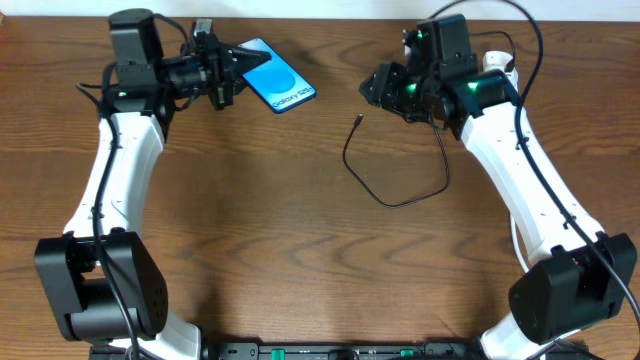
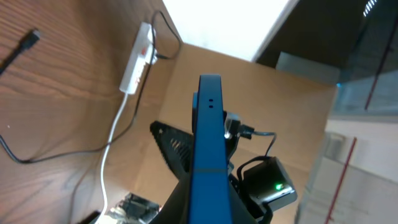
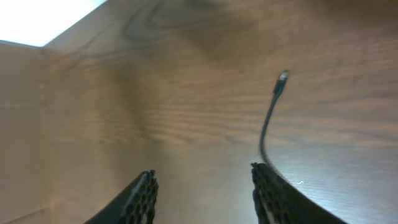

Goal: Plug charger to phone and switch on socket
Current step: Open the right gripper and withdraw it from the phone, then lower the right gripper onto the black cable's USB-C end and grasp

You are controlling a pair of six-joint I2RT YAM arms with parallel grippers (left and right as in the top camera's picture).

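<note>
1. The charger (image 1: 400, 203) is laid on the table (image 1: 250, 260) as a loose black loop. Its small connector tip (image 1: 358, 120) is left free on the wood, between the two grippers and well apart from the phone.
2. In the right wrist view the same connector tip (image 3: 283, 77) is seen ahead of the fingers, touched by nothing.
3. The far end of the charger runs towards the socket (image 2: 138, 59). A black plug (image 2: 157, 56) appears to be seated in it, though the view is too small for this to be certain.
4. The phone (image 1: 277, 86) is found near the far edge of the table, on the left side. Its screen is lit blue and faces up, with dark "Galaxy S25+" text.
5. The phone is clamped at one end by the left gripper (image 1: 240, 68), with the jaws closed on it. From the left wrist it is seen edge-on as a narrow blue strip (image 2: 208, 143). It is held well above the table.
6. The socket is seen from overhead (image 1: 497, 64) at the far right, largely hidden under the right arm. Red switches and a thick white cord (image 2: 107, 163) are shown in the left wrist view.
7. The right gripper (image 1: 372, 88) is held near the connector tip and above the wood. Its jaws are apart and nothing is gripped between them (image 3: 205, 193).
</note>
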